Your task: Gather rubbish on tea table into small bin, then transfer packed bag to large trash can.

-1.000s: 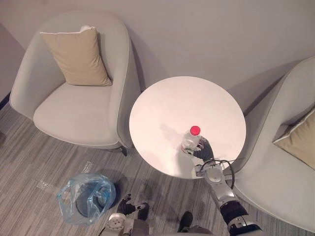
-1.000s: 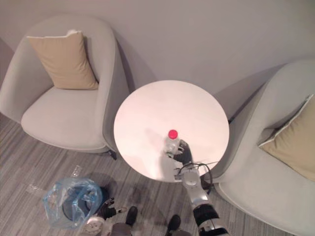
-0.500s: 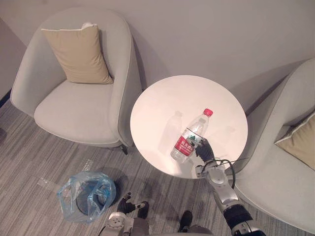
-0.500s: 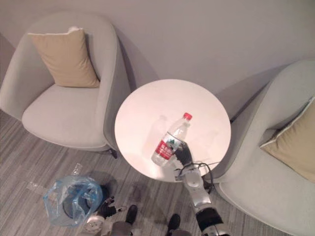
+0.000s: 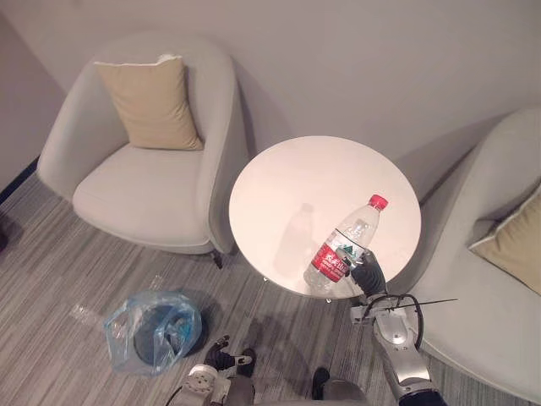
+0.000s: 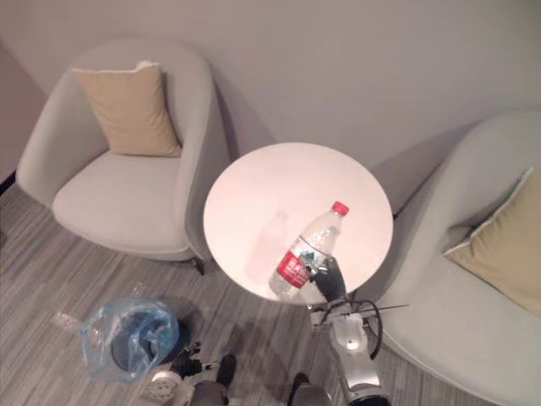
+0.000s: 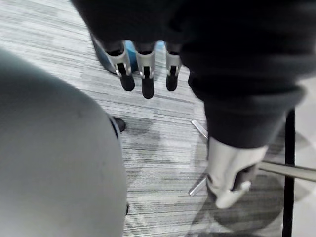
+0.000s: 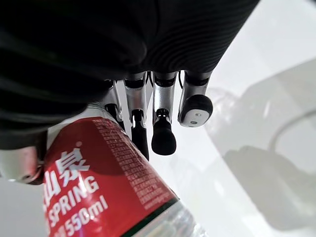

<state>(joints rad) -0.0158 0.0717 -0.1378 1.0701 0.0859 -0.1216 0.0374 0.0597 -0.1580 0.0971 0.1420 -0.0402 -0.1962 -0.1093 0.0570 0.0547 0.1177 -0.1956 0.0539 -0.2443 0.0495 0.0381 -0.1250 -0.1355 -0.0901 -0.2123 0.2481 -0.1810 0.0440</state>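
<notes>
one clear plastic bottle [image 5: 347,245] with a red cap and red label was noted in the right hand [image 5: 369,275]; the fingers [image 8: 162,133] were curled round one side of the label and the thumb was set against the other, so the bottle was clamped at its lower half; it was held tilted, cap up and away towards the robot's right, base lower and towards the left; it was raised over the near right part of the round white tea table [image 5: 287,186], on whose top its shadow was cast; no contact between bottle and table top was seen.

the left hand [image 7: 146,69] was found low over the grey striped carpet [image 5: 51,279], fingers straight and slightly spread, nothing held; the small bin [image 5: 152,330], lined with a blue bag [image 5: 118,334], was recorded on the carpet near that hand, well apart from the bottle.

two pale armchairs were observed, one [image 5: 144,186] to the left of the table and one [image 5: 490,321] to the right, each with a tan cushion [image 5: 152,101].
</notes>
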